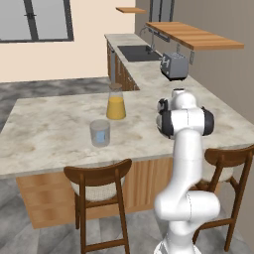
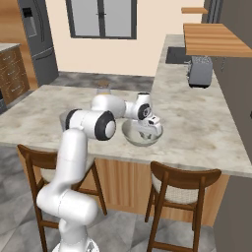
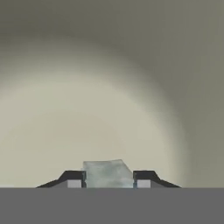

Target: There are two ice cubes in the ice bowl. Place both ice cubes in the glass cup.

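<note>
Stools (image 1: 99,183) stand along the near side of the counter (image 1: 49,129). On the counter, in the left base view, sits the cup (image 1: 100,132) with a pale-blue cube (image 1: 102,137) inside it, and just behind it to the right a carafe (image 1: 116,101) of orange juice. Farther right the arm (image 1: 186,149) rises, and beyond it a toaster (image 1: 174,66) stands by the wall on the near side of the sink (image 1: 136,52). From the right base view the arm reaches right and down into the bowl (image 2: 141,134) near the counter's front edge. In the hand view the gripper (image 3: 108,177) sits low inside the bowl (image 3: 109,96), its tips pressed against either side of a cube (image 3: 107,173), pinching it between them.
</note>
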### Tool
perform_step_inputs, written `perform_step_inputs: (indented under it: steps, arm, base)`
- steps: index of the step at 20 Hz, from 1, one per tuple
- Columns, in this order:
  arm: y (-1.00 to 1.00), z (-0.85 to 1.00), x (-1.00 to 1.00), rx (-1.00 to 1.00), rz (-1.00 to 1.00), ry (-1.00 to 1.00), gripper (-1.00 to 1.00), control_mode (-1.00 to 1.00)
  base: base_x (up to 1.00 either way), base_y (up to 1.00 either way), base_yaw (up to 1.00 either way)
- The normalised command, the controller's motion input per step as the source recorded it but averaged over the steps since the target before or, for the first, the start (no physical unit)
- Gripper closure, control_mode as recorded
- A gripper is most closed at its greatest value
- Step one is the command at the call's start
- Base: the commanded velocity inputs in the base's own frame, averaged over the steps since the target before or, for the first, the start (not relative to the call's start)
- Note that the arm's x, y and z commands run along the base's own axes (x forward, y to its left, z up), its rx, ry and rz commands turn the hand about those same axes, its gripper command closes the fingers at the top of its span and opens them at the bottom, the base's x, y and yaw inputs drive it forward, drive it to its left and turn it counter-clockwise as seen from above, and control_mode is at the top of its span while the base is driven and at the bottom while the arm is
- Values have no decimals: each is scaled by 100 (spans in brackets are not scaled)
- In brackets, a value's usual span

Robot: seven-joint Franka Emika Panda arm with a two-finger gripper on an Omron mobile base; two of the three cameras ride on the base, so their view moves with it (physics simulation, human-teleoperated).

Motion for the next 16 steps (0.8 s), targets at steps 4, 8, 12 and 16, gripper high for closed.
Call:
perform_step_inputs:
  steps: [4, 8, 12, 16]
  arm:
    - [11, -10, -49, 0, 0, 2, 100, -100]
    - [17, 78, -34, 7, -2, -5, 100, -100]
    - [35, 100, -35, 4, -1, -7, 100, -100]
    - [64, 100, -33, 0, 0, -4, 100, -100]
  base:
    - [0, 0, 0]
    - [0, 0, 0]
    - [0, 0, 0]
    - [0, 0, 0]
